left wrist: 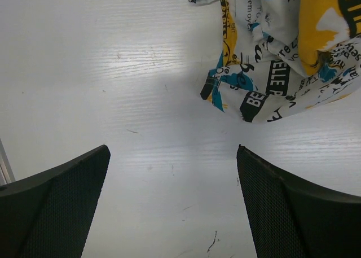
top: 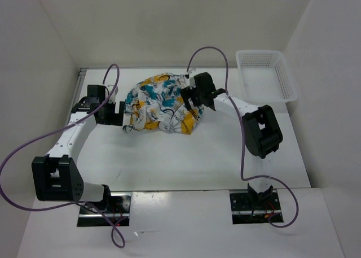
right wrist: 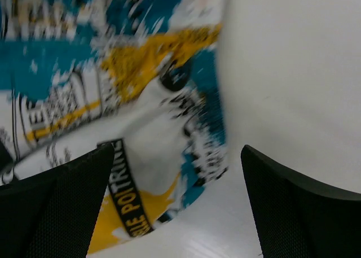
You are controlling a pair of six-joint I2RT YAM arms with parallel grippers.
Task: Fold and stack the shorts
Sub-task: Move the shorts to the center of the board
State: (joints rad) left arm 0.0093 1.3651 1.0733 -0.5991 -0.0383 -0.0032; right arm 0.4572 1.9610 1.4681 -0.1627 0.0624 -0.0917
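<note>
The shorts lie in a crumpled heap at the middle back of the table, white with teal, yellow and black print. My left gripper is open and empty just left of the heap; in the left wrist view it is over bare table, with the shorts' edge ahead at the upper right. My right gripper is at the heap's right side. In the right wrist view it is open, and the blurred shorts lie under and ahead of the jaws.
A white perforated plastic basket stands at the back right. White walls close in the table at the back and both sides. Purple cables loop over both arms.
</note>
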